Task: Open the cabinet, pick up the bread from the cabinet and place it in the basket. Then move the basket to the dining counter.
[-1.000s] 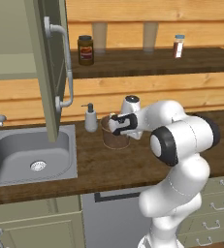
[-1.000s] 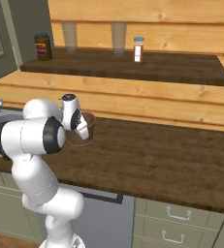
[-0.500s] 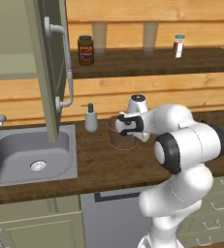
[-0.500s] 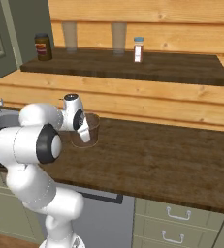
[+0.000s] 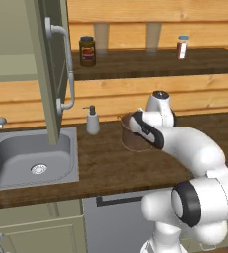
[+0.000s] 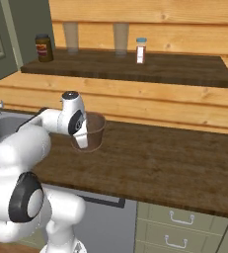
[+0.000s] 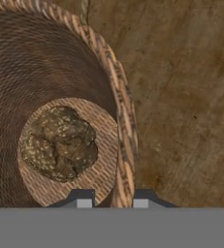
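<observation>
End effector point(image 7: 112, 202): your two fingertips straddle the basket's wall, one inside and one outside, closed on the rim.
Basket point(image 7: 125, 126): woven, round, tapering; it sits on the dark wood counter point(image 6: 165, 168) between the soap dispenser point(image 5: 92, 120) and the arm (in the left base view, just right of the sink point(image 5: 31, 160)).
Bread point(image 7: 60, 143): a dark, seeded lump lying on the basket's floor, so that step looks done.
Handling: expect the basket to be light and somewhat stiff, but a one-sided rim pinch will likely let it tilt; the loose bread may roll toward the low side.
Where to hold: the rim is the only thin edge your fingers can span; keep the wall deep between them.
Advice: lift slowly and level, or the weave may slip out.
Cabinet door point(image 5: 49, 74): stands open over the sink, edge toward you (mind it when swinging left).
Shelf point(image 6: 130, 66): jar and small bottle, well clear.
</observation>
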Motion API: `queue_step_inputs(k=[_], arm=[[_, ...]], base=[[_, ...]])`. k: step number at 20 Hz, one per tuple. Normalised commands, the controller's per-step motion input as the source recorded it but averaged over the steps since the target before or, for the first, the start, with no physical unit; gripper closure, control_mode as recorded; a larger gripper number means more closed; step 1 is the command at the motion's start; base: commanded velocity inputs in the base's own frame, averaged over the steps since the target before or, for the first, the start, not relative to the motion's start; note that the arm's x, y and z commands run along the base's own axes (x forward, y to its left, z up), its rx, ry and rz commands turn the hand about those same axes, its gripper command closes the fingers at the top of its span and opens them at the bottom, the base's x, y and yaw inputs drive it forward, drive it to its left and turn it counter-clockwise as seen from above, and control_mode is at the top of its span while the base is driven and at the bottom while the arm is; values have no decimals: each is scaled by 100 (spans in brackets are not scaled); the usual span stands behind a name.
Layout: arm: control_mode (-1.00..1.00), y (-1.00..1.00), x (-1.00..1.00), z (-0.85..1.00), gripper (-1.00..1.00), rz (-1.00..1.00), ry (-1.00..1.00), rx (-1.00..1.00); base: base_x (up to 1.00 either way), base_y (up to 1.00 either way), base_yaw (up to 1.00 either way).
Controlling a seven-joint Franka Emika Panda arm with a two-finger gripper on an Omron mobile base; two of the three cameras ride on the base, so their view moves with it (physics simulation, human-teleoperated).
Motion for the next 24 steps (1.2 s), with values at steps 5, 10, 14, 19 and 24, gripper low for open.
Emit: queue_step_inputs(k=[5,10,14,19,24], arm=[[-100,0,-65,83,100,-11,-3,2],[-100,1,-50,35,100,-14,3,0],[-100,0,-1,0,100,-5,2,0],[-100,0,0,0,100,0,0,0],[-100,-13,-31,0,100,0,-7,3]], base=[[0,0,0],[0,0,0],[0,0,0],[0,0,0],[0,0,0]])
